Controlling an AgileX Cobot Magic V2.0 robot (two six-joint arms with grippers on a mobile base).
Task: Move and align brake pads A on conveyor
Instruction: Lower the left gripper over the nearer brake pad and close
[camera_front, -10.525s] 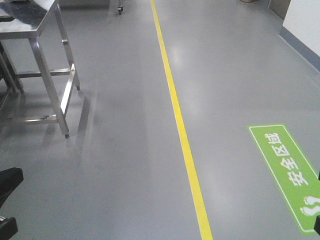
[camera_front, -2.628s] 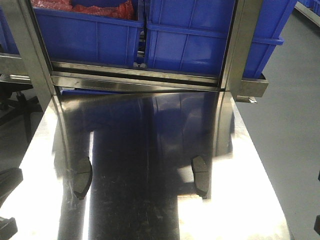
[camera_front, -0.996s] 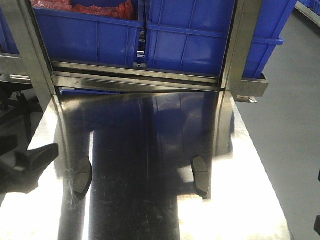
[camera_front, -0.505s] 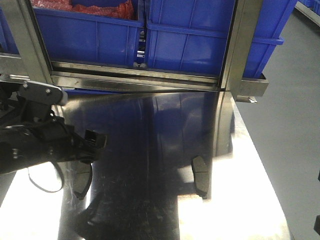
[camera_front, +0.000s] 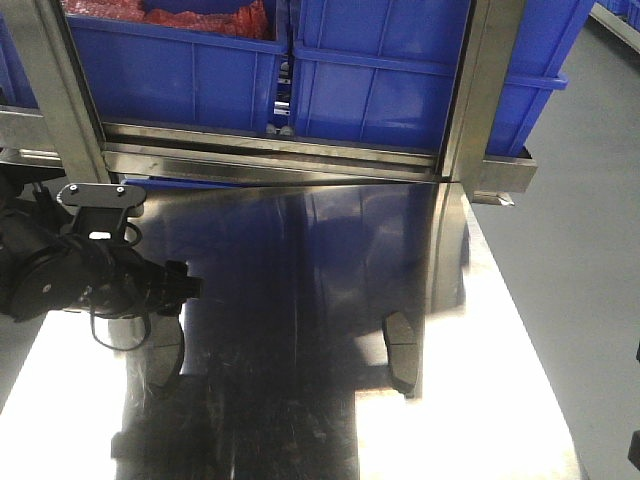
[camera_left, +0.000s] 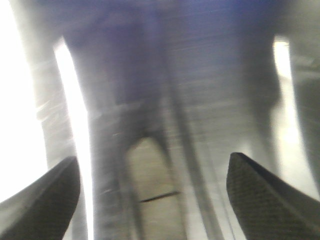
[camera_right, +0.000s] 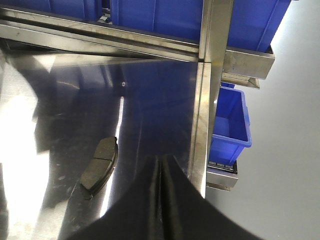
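Right gripper (camera_right: 160, 164), nearest the lens: fingers pressed together, a thin seam between them, nothing held. It is off the table surface, with the right brake pad (camera_right: 99, 165) lying flat on the steel table (camera_front: 480, 400) to its left and well apart from it.

Left gripper (camera_left: 153, 159): jaws spread wide, one finger (camera_left: 45, 200) on each side of the view, nothing gripped. The left brake pad (camera_left: 150, 195) lies lengthwise on the steel between them, groove across it. The view is blurred, so I cannot tell if there is contact. From the front, the black left arm (camera_front: 70, 275) reaches in over this pad's far end.

The two pads are well apart, roughly parallel.

Behind: steel rack upright (camera_front: 480, 90) and blue bins (camera_front: 380, 90), one with red contents (camera_front: 200, 15). Grey floor (camera_front: 590, 250) to the right.
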